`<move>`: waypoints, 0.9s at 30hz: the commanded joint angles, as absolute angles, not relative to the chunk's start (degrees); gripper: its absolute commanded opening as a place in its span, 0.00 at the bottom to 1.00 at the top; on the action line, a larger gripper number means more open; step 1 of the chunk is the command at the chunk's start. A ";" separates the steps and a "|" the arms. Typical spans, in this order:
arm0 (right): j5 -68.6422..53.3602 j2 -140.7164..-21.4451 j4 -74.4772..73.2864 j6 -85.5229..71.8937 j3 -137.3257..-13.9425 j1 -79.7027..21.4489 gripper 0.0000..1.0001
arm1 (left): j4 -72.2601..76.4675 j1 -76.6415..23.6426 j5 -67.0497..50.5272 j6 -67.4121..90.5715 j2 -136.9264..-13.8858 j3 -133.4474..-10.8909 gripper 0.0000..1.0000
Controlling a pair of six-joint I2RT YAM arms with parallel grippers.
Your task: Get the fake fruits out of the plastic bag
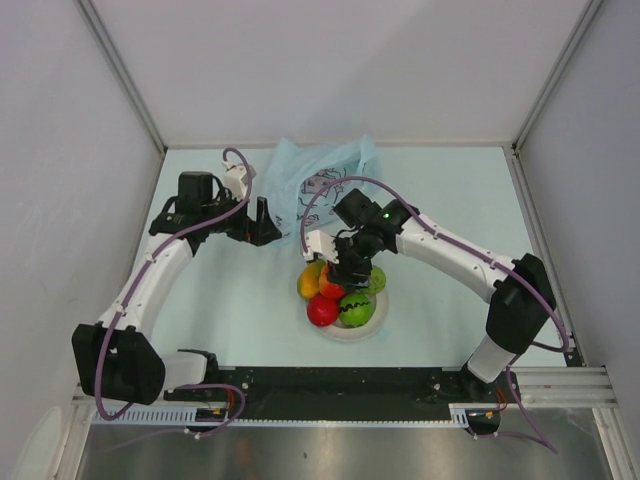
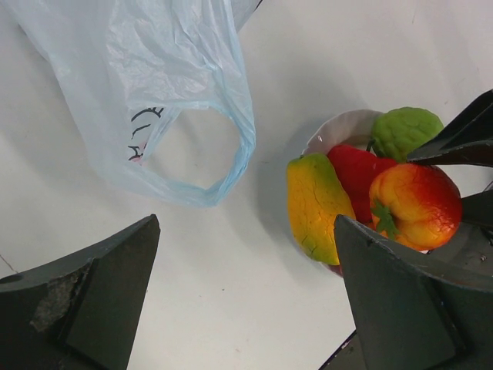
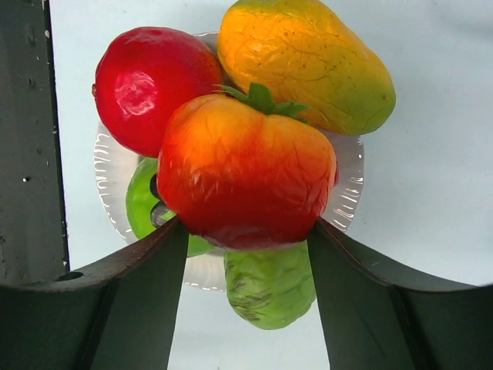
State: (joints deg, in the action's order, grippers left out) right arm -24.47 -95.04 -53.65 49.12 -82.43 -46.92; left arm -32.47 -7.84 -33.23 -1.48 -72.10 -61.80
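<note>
Plate (image 3: 348, 181): white, closest on the tabletop (image 1: 230, 310), full of fruits (image 1: 340, 298): a red one (image 3: 146, 85), a long yellow-orange one (image 3: 304, 62), a smooth green one (image 3: 140, 202) and a bumpy green one (image 3: 269, 287).
Orange-red fruit (image 3: 246, 173): on top of the pile, sitting on the round ones below, green leaf cap on its far side.
Right fingers (image 3: 123, 308): part way open, one on each side of the orange-red fruit, right up against its lower sides. Cannot tell if squeezing or only touching.
What could go wrong: could roll off the pile and off the plate when let go, with nothing flat under it. Could bump the long yellow-orange one at the rim and push it onto the tabletop. Could get dragged along if it sticks to a finger going up.
Left fingers (image 2: 100, 293): wide open, holding nothing, over bare tabletop, near the handle loop (image 2: 202, 150) but not touching it.
Other trouble: could catch that thin loop and drag the bag around.
Bag (image 1: 310, 170): farthest back, light blue, crinkly, lying flat-looking. No fruit seen inside, but hard to tell through the folds.
</note>
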 commanded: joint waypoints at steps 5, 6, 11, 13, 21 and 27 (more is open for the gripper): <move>-23.73 -94.75 -52.47 48.69 -84.20 -47.20 0.72 | -29.62 -7.56 -34.99 1.48 -70.66 -58.10 0.98; -23.64 -94.75 -52.56 48.60 -84.29 -47.20 0.73 | -29.01 -7.47 -34.28 2.28 -70.58 -57.31 0.98; -23.73 -94.48 -52.74 48.60 -84.20 -47.20 0.74 | -26.90 -8.70 -36.74 3.43 -71.81 -54.23 0.94; -23.47 -94.31 -52.82 48.60 -84.11 -47.20 0.75 | -26.02 -9.40 -37.00 3.43 -71.98 -53.97 0.94; -21.89 -93.17 -53.17 49.13 -84.20 -47.02 0.75 | -27.33 -9.67 -37.09 2.81 -72.86 -54.84 0.94; -20.13 -89.57 -55.20 46.95 -87.44 -45.62 0.75 | -30.66 -9.58 -28.85 0.09 -71.37 -60.46 0.94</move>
State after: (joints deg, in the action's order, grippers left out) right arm -21.54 -94.26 -54.24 49.10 -82.50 -46.85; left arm -29.15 -9.54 -34.28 2.26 -72.99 -54.76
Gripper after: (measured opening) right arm 0.748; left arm 0.937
